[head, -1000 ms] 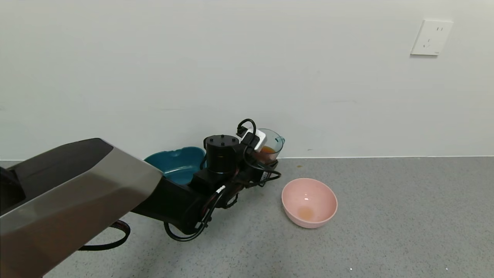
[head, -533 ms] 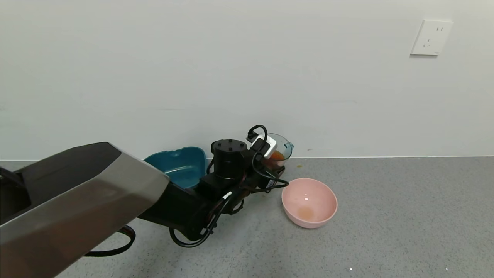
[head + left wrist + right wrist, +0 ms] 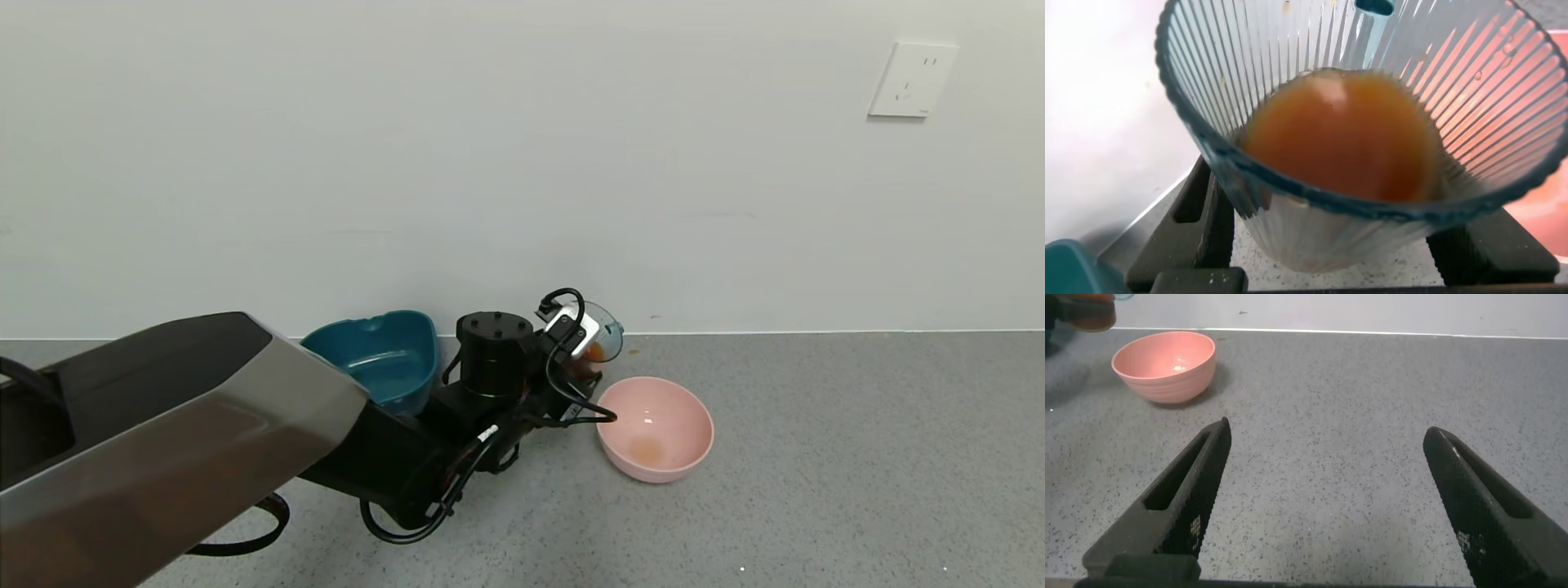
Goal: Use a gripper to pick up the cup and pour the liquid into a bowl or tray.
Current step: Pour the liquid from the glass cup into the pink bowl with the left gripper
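Head view, read from left to right: the tub (image 3: 377,355) sat by the wall, and just right of it the left tool (image 3: 581,353) held the cup (image 3: 602,336), with the bowl (image 3: 655,428) next on the grey counter (image 3: 816,457). Over the last second the arm had nudged the cup slightly rightward and lowered it, so that it now hung tilted just behind the bowl's near-left rim, its mouth leaning toward the bowl. The left wrist view showed the tool clamped tight on the cup's ribbed wall, and the liquid (image 3: 1339,135) pooled toward the lower side of the tilted cup but not yet at the lip. A faint orange puddle already lay in the bowl's bottom. I judged the transport nearly finished and the pour about to start; the cup seemed to need a little more travel over the bowl before tipping further, or the stream might fall on the counter. The right tool (image 3: 1327,502) hung parked with its jaws wide apart, holding nothing, well above the counter well right of the bowl.
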